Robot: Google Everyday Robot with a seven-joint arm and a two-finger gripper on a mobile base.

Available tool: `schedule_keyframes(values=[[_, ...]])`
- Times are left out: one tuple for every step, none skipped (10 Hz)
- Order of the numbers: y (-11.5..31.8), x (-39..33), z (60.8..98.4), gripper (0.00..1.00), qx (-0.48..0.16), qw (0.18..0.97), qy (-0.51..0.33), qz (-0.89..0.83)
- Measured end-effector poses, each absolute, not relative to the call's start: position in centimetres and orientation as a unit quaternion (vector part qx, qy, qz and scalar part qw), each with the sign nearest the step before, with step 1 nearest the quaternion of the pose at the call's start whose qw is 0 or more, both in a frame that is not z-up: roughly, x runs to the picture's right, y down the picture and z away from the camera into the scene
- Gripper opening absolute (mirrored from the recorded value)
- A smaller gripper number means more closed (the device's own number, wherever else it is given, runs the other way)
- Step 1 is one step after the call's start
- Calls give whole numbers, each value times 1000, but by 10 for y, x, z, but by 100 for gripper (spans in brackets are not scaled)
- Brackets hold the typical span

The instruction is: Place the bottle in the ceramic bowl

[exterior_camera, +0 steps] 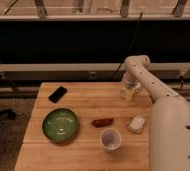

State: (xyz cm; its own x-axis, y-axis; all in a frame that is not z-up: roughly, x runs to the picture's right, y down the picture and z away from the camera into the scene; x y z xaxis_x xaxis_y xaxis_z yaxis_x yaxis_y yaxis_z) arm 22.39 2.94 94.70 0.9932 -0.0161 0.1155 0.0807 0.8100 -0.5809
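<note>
1. One clear plastic bottle (130,93) sits far right on the wooden table (88,104), the gripper (129,90) at it; whether it grips, I cannot tell
2. A loose hold could drop it before the green ceramic bowl (61,125)

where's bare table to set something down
Bare wood runs between the black phone and the bottle, where the gripper is. Crowded: front right, with the reddish item, white cup and white object close together beside the green bowl.

One green bowl (61,124), one cup (110,139), one phone (57,93), one reddish item (102,122), one white packet (136,124), one bottle (129,93), and one gripper (130,86) at it, centre-right.
</note>
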Motion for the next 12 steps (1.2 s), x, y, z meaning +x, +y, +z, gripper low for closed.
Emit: schedule_keyframes(values=[[29,223,947,80,-307,950,-52,-27],[28,226,949,80,-307,950,-52,-35],[24,232,951,80,-306,950,-49,-46],[23,234,952,80,-305,950,-49,-51],[23,238,953,80,-304,950,-44,-56],[23,243,954,80,-304,950,-36,-61],[23,248,955,80,-302,951,-29,-65],[23,251,957,80,-300,951,-25,-67],[25,254,958,80,-299,951,-21,-69],[29,257,960,80,-299,951,-14,-71],[32,259,962,80,-298,952,-7,-73],[33,260,963,79,-296,952,2,-77]])
